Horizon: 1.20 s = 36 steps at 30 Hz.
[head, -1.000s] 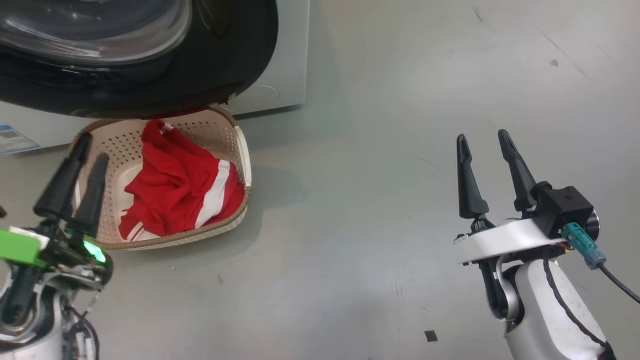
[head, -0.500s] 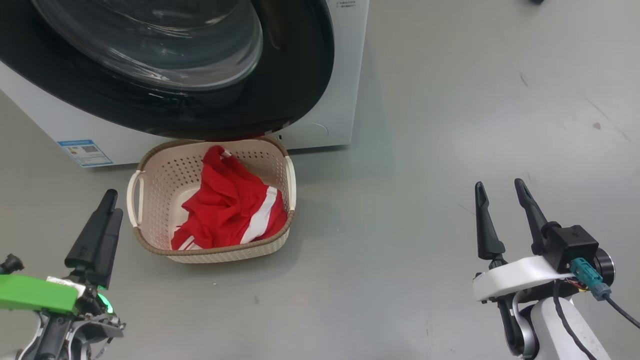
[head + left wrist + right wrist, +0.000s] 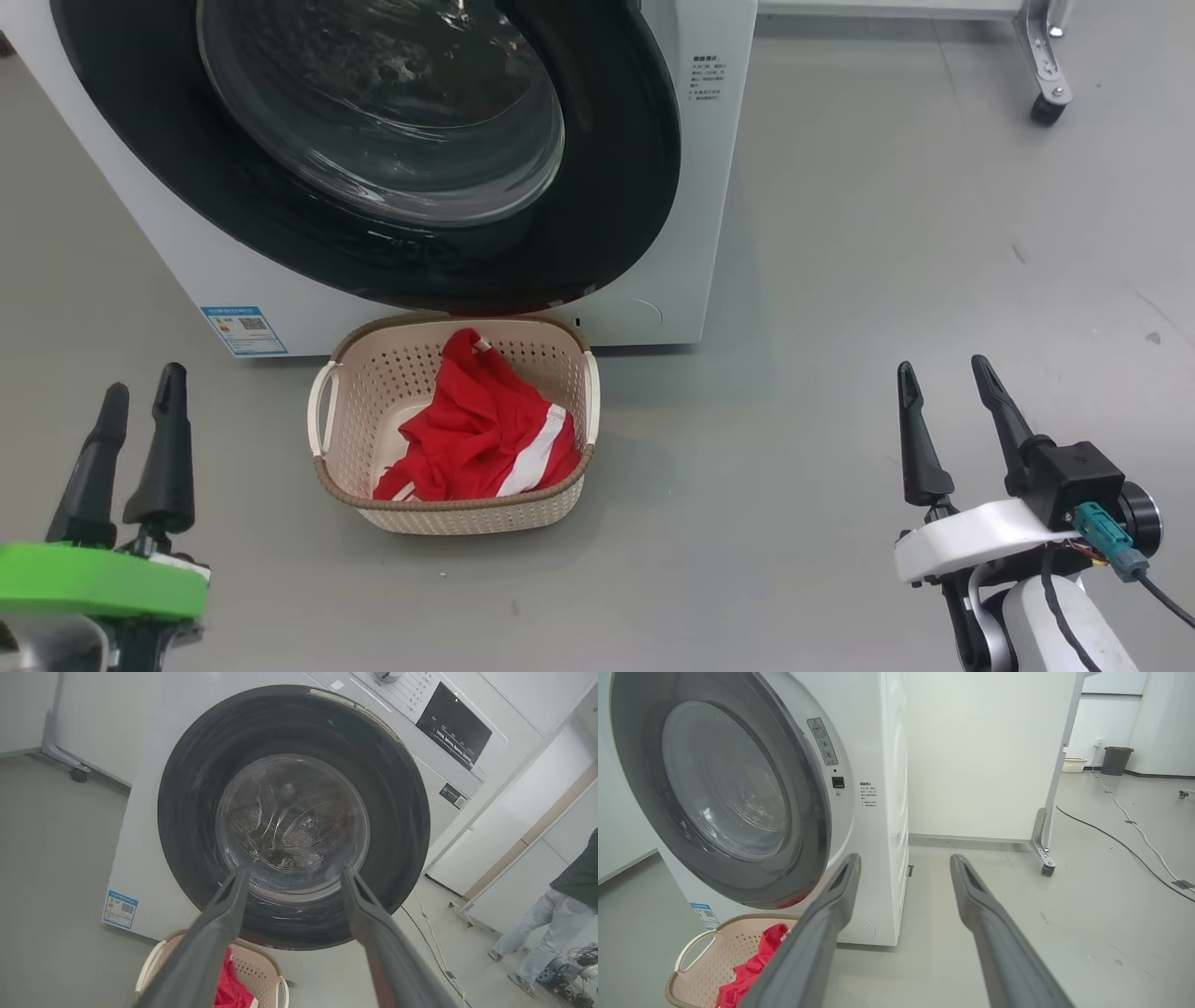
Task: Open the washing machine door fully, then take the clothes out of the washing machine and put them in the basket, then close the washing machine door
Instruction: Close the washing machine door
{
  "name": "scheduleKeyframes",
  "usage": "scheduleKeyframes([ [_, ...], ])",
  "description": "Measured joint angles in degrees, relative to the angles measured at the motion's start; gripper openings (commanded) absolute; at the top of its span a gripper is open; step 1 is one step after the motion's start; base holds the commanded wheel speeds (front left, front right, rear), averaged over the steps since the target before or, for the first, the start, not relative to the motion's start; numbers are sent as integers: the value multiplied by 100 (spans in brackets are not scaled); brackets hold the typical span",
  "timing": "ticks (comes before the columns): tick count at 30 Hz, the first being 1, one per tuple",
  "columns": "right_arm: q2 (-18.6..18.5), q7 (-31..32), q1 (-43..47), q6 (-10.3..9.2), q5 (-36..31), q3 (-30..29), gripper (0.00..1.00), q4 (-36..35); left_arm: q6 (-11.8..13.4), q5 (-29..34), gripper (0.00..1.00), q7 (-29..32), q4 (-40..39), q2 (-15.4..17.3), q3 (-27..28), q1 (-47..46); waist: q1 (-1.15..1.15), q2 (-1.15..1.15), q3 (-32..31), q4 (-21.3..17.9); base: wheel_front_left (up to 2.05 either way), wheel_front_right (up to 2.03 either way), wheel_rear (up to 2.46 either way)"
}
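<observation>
The washing machine (image 3: 714, 187) stands ahead, white. Its round washing machine door (image 3: 625, 187) stands partly open, away from the front, the glass bowl at its centre. Below the door, the cream basket (image 3: 467, 515) sits on the floor with the red and white clothes (image 3: 485, 439) inside. My left gripper (image 3: 145, 378) hovers open and empty to the basket's left. My right gripper (image 3: 941, 364) is open and empty, well to the basket's right. In the left wrist view, the left gripper (image 3: 295, 870) points at the door (image 3: 196, 812). The right gripper (image 3: 906, 857) points past the machine's corner (image 3: 887, 835).
A metal frame leg on a castor (image 3: 1041, 65) stands behind and right of the machine. Cables (image 3: 1115, 835) run over the grey floor there, with a dark bin (image 3: 1115, 760) far back. A person's legs (image 3: 556, 924) show at the far right of the left wrist view.
The head camera has tilted up, so the machine and basket sit lower in view. My left gripper has drawn away from the basket's left rim and turned. The right gripper holds its pose.
</observation>
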Motion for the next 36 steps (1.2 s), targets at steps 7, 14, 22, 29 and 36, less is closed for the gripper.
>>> scheduleKeyframes([
  [7, -3, 0, 199, 11, -69, 15, 100, -45, -3, 1798, 100, -567, 41, 375, -409, 456, 0, 0, -231, 60, 0, 0, 0],
  [14, 3, 0, 492, 57, -85, 73, 100, -40, 311, 2903, 100, -853, 218, 466, -754, 850, 0, 0, -394, 37, 0, 0, 0],
  [22, 35, 0, 730, 59, -85, 96, 100, -36, 672, 3445, 100, -1094, 452, 313, -1104, 1045, 0, 0, -475, -18, 0, 0, 0],
  [29, 49, 0, 816, 60, -86, 104, 100, -36, 873, 3601, 100, -1221, 546, 167, -1235, 1060, 0, 0, -498, -35, 0, 0, 0],
  [36, 56, 0, 838, 66, -93, 107, 100, -36, 973, 3606, 100, -1279, 627, 75, -1278, 1060, 0, 0, -507, -38, 0, 0, 0],
])
